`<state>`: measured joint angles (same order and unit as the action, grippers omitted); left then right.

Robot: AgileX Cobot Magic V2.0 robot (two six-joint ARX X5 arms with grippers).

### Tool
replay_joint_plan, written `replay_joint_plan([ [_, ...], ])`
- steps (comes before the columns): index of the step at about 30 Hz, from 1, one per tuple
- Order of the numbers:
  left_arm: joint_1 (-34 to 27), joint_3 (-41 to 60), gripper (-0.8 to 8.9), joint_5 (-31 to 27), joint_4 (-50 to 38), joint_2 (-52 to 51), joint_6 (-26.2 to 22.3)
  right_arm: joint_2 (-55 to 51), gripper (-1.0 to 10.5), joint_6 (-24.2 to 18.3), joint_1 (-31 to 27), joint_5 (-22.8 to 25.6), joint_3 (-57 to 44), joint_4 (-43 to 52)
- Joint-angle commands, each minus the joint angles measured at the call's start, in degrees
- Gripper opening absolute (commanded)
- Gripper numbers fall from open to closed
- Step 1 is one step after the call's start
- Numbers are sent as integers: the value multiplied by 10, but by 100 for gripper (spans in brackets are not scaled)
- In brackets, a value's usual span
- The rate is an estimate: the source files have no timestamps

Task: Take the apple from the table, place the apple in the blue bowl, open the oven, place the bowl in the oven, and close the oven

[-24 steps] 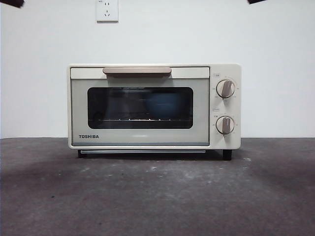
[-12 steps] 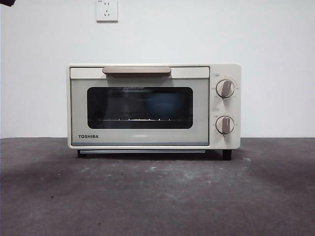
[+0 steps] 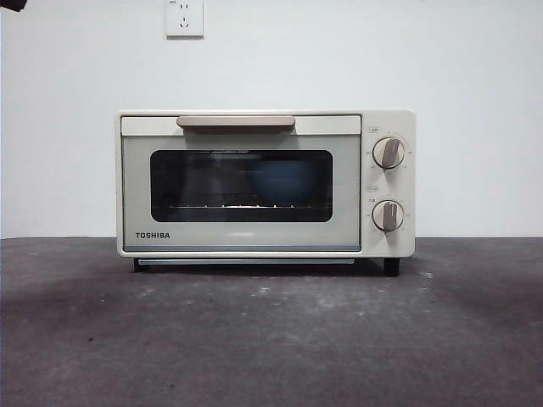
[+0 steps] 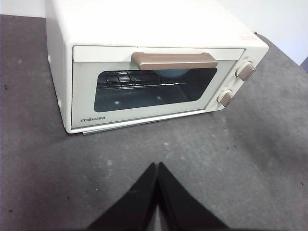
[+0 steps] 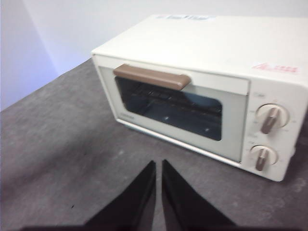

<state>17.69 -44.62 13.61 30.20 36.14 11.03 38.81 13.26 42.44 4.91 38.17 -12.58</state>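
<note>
The cream Toshiba oven [image 3: 242, 233] stands on the grey table [image 3: 271, 339] with its door closed and its beige handle [image 3: 236, 123] at the top. Through the dark window the blue bowl [image 3: 284, 181] shows dimly on the rack inside; the wrist views show the bowl [image 4: 171, 73] [image 5: 202, 103] too. The apple is hidden. My left gripper [image 4: 157, 165] hangs shut and empty above the table in front of the oven. My right gripper [image 5: 159, 162] is also shut and empty, back from the oven's front at an angle.
Two round knobs [image 3: 389, 153] sit on the oven's right panel. A wall socket [image 3: 184, 17] is on the white wall behind. A black arm tip [image 3: 10, 4] shows at the top left corner of the front view.
The black arm tip at the top right corner of the front view has gone out of the picture, and the left tip has shrunk. The oven stays closed.
</note>
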Motion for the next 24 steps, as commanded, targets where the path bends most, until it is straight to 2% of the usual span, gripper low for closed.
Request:
replay_joint_plan([
  [1,2,-7,7,-1,-15,6,-9,-9,5,-5,5,16,4,6],
  [9,2,-7,7,-1,-19,10,-13,-12,5,-5,5,16,4,6],
  [12,-9,-7,7,-9,-23,0,-80,-12,5,-5,5,16,4,6],
  [15,-42,-4,7,-36,-46,-23,-115,-12,5,-5,5,16,4,6],
  [19,-104,27,7,-42,-108,-69,-158,-12,5,-5,5,16,4,6],
  [24,-168,119,7,-63,-204,-137,-167,-12,5,-5,5,16,4,6],
])
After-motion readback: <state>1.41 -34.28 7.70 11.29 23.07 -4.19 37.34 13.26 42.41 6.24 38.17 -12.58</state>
